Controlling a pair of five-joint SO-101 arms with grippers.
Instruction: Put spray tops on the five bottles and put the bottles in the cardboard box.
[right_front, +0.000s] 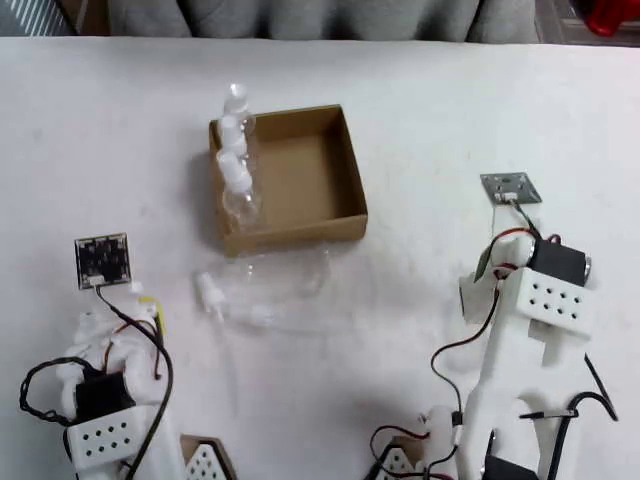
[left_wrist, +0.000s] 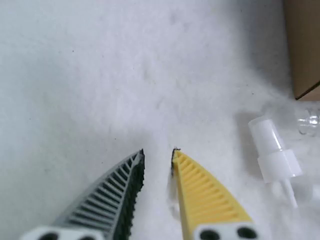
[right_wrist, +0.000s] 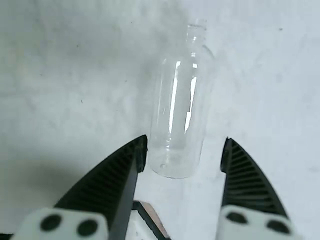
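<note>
The box (right_front: 300, 175) sits open near the middle of the white tabletop (right_front: 450, 110). Topped bottles (right_front: 235, 150) crowd its 9 o'clock wall, their white sprayers one behind another; how many there are I cannot tell.

Just at 6 o'clock of the box a clear bottle (right_wrist: 180, 110) lies on its side on the tabletop, uncapped, with its neck toward 9 o'clock and its base toward 3 o'clock. A loose spray top (left_wrist: 275, 150) lies just beside that neck, at the bottle's 9 o'clock. Its thin dip tube (right_front: 226, 350) trails off toward 6 o'clock.

The left claw (left_wrist: 158, 152) hangs low over bare tabletop at about 7 o'clock from the box. Its grey finger (left_wrist: 120, 190) and yellow finger (left_wrist: 205, 195) are parted by only a narrow gap, with nothing between them. The spray top lies near the yellow finger, not touching it.

The right claw (right_wrist: 185, 145) is spread wide, with two black fingers (right_wrist: 115, 180) and nothing gripped. In its own wrist view the bottle's base shows between the fingertips. From above, the right arm (right_front: 530, 310) stands at 3 o'clock of the bottle, apart from it.

The black square on the left arm is its wrist camera board, and the grey plate (right_front: 510, 187) at 12 o'clock on the right arm is that arm's wrist camera board.
</note>
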